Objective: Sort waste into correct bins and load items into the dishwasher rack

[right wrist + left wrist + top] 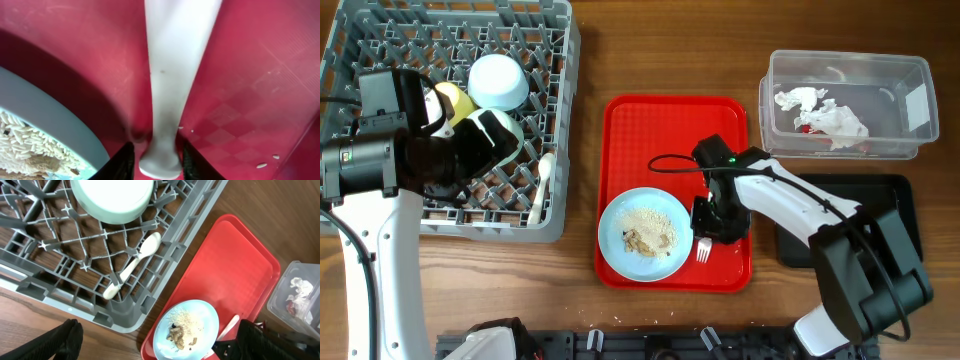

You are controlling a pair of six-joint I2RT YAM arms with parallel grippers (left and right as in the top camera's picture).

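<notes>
Where the table's far left side lies, the large square grey plastic dishwasher rack (pixel 563 100) holds an upturned pale blue bowl (pixel 498 80), a small yellow cup (pixel 451 100) and a pale green bowl (pixel 112 197) close together among its pegs. A white plastic spoon (pixel 541 187) lies on the rack's grid by its right wall. Its long axis runs far to near, with the bowl end toward the far side. The left gripper (pixel 159 327) hangs over that part of the rack, jaws spread wide with nothing between them.

The flat red serving tray (pixel 675 130) sits mid-table, just right of the rack. At the far right, the clear plastic rectangular tub (pixel 880 65) contains crumpled white paper napkins (pixel 820 110) and a small red-and-white wrapper (pixel 807 127). On its near side, the shallow black rectangular tray (pixel 898 195) is largely covered by the right arm, so its contents cannot be seen.

On the red tray's near left part rests the pale blue round plate (pixel 616 222), carrying beige crumbly food scraps (pixel 648 232). Just right of the plate, the white plastic fork (pixel 703 250) lies flat on the tray. Its long axis runs far to near, with the tines pointing at the tray's near edge. The right gripper (pixel 159 150) sits low over the handle, one finger close on each side. The jaws do not yet press the handle.
</notes>
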